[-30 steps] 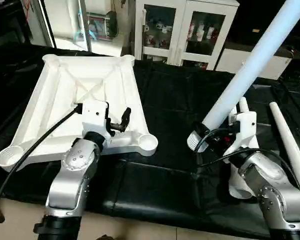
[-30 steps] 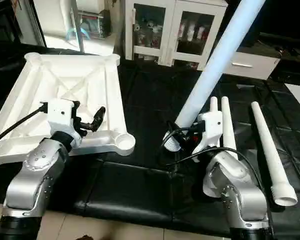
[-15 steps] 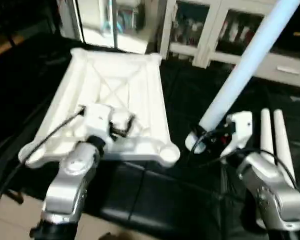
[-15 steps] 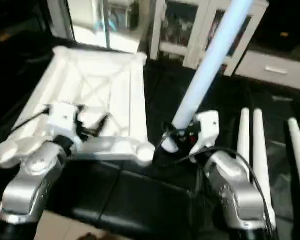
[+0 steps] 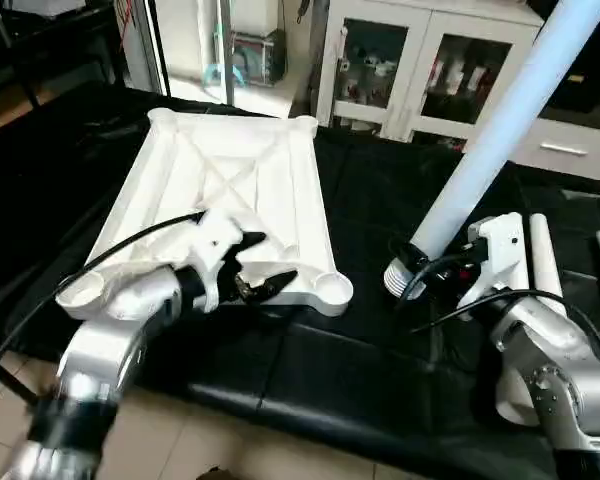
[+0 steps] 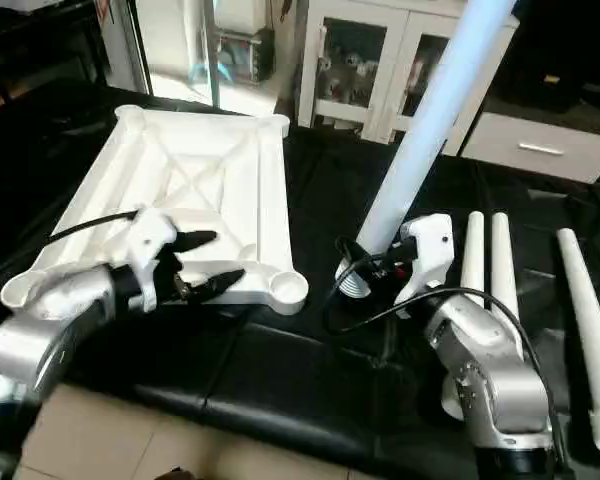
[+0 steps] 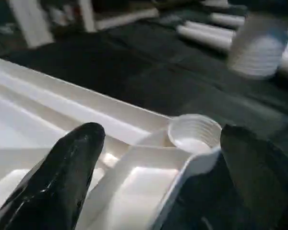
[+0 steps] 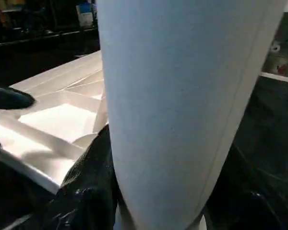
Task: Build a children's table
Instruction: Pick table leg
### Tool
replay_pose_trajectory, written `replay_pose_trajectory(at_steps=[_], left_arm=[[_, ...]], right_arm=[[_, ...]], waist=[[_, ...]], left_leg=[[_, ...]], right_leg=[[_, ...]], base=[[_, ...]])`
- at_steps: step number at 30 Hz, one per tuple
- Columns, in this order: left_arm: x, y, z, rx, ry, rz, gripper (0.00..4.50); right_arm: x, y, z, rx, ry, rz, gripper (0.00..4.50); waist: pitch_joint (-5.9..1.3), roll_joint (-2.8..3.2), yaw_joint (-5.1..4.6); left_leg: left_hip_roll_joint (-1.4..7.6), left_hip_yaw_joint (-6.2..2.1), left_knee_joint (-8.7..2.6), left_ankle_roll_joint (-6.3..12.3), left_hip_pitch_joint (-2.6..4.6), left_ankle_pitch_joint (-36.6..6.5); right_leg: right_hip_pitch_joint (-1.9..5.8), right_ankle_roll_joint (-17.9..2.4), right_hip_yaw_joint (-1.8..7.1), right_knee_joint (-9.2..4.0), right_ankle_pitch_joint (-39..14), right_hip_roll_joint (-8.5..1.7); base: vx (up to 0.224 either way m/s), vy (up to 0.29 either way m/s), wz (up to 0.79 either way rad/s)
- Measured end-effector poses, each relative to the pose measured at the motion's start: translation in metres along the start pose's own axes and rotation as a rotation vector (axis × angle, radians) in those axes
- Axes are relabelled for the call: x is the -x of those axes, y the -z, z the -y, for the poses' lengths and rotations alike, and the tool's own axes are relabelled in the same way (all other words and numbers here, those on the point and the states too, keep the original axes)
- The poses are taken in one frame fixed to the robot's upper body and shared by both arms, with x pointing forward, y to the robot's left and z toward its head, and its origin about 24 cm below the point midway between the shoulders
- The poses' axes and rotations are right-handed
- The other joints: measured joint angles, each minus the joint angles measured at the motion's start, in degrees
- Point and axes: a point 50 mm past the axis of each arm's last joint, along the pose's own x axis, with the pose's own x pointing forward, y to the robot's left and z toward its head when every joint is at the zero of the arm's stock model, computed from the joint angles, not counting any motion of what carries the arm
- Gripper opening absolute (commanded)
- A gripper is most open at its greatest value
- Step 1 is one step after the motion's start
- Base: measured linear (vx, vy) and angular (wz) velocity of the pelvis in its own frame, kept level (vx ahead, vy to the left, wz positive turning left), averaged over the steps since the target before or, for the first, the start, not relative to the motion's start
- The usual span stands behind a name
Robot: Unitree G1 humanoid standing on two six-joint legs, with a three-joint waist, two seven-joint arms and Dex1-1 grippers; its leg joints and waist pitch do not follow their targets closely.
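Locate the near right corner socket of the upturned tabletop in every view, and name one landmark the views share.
Left eye view: corner socket, centre, beside the left tool.
Right eye view: socket, left of centre.
Left wrist view: threaded cup, right of centre.
Right wrist view: cannot tell; the held leg blocks much.
Shared landmark: that held leg.

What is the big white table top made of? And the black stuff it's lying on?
The table top looks like smooth, moulded white plastic: its underside has cast ribs and round sockets with a slight shine. The black mat looks like padded vinyl or leather-like cover: it shines softly, with seams between panels.
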Motion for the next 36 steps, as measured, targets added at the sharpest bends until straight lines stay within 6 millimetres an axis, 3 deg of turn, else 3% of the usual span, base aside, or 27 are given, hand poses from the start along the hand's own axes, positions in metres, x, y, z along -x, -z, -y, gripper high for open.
replay_pose_trajectory(at_steps=[5,12,13,16,29,36], left_arm=[[-0.012,0.008,-0.014,-0.011,0.075,-0.072,4.34],[-0.017,0.017,-0.03,-0.046,0.113,-0.148,4.34],[-0.018,0.018,-0.031,-0.047,0.127,-0.148,4.1],[-0.018,0.021,-0.03,-0.04,0.151,-0.151,3.95],[-0.027,0.024,-0.03,-0.033,0.236,-0.165,2.85],[-0.028,0.025,-0.031,-0.031,0.282,-0.201,2.48]], right_arm=[[-0.002,-0.008,0.002,-0.017,-0.022,0.039,1.88],[0.001,-0.009,0.005,-0.023,-0.016,0.044,1.88],[0.002,-0.007,0.005,-0.028,-0.014,0.041,1.88],[0.005,-0.002,0.004,-0.043,-0.006,0.029,1.88],[0.004,-0.003,0.002,-0.052,-0.002,0.039,1.88],[0.004,-0.003,0.002,-0.048,-0.001,0.038,1.88]], waist=[[0.21,-0.83,-0.05],[0.13,-0.93,0.07],[0.1,-0.98,0.09],[0.1,-0.97,0.32],[0.13,-0.93,1.28],[0.15,-0.89,1.24]], left_leg=[[0.09,0.15,0.01,-0.06,-0.05,0.1],[0.2,0.21,-0.1,0.31,-0.44,1.2],[0.2,0.22,-0.1,0.38,-0.71,1.1],[0.2,0.26,-0.09,0.67,-1.24,1.3],[0.23,0.35,-0.09,0.64,-0.97,1.1],[0.23,0.35,-0.1,0.6,-0.98,1.1]], right_leg=[[-0.2,-0.1,-0.02,-0.09,0.6,-0.04],[-0.65,-0.3,-0.04,-0.14,0.8,0.04],[-0.84,-0.3,-0.07,-0.24,0.7,0.04],[-1.22,-0.3,-0.12,-0.39,0.8,0.04],[-1.01,-0.4,-0.05,-0.45,0.9,0.01],[-1.03,-0.4,-0.05,-0.46,0.9,0.02]], base=[[0.0,0.0,0.0],[0.008,0.001,0.0],[0.052,0.012,-0.01],[0.017,0.004,0.0],[0.0,0.0,0.0],[0.0,0.0,0.0]])
